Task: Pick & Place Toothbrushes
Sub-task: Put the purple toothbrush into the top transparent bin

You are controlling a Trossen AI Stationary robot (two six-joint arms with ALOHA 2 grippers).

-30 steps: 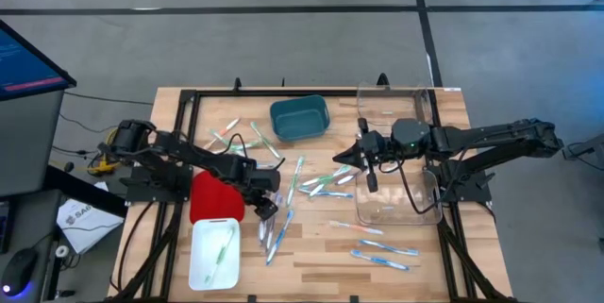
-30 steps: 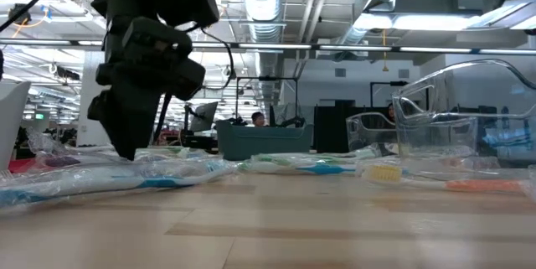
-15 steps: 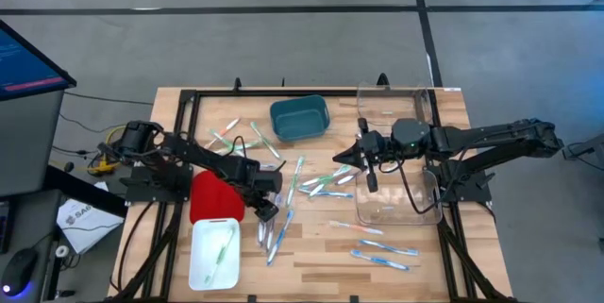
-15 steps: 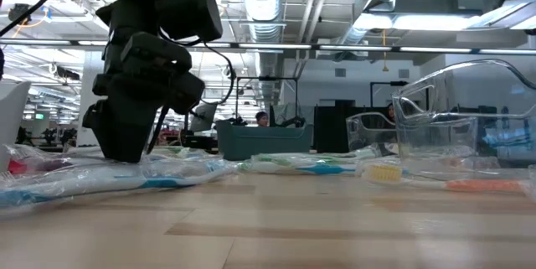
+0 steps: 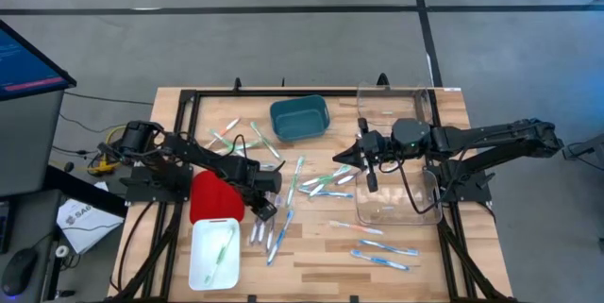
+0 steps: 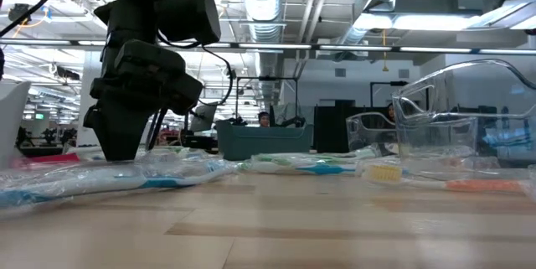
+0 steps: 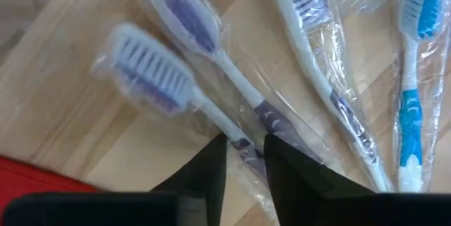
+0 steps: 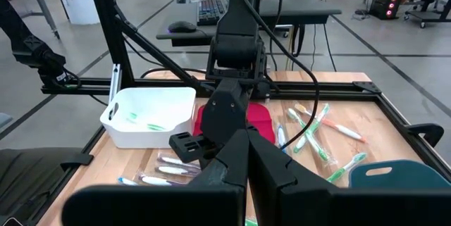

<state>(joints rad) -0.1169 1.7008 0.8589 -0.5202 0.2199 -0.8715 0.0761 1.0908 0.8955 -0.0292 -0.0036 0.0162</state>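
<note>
Toothbrushes in clear wrappers lie scattered on the wooden table: a cluster at the middle (image 5: 321, 182), some at the far left (image 5: 236, 135), some at the near right (image 5: 382, 251). My left gripper (image 5: 265, 212) points steeply down beside the red bin (image 5: 212, 197) and is closing around a purple-handled toothbrush (image 7: 151, 78). A second purple one (image 7: 184, 23) lies beside it. A green toothbrush (image 5: 222, 246) lies in the white tray (image 5: 195, 246). My right gripper (image 5: 343, 158) hangs shut and empty above the middle cluster. My left gripper is about to pinch the purple toothbrush's handle (image 7: 243, 150), wrapper included, between its two fingers (image 7: 215, 166). The fingers come from above, pointing steeply down, and lie across the handle. The toothbrush lies flat on the table, its bristle head pointing away from the fingers.
A teal bin (image 5: 299, 119) stands at the far middle and a clear plastic container (image 5: 396, 166) under my right arm. A blue-handled toothbrush (image 7: 412, 106) and a long white one (image 7: 317, 64) lie close to the left gripper. A black frame edges the table.
My left gripper has tipped a little steeper and settled onto the toothbrushes next to the red bin, and its fingers have drawn together around the purple handle. The right arm has kept still.
</note>
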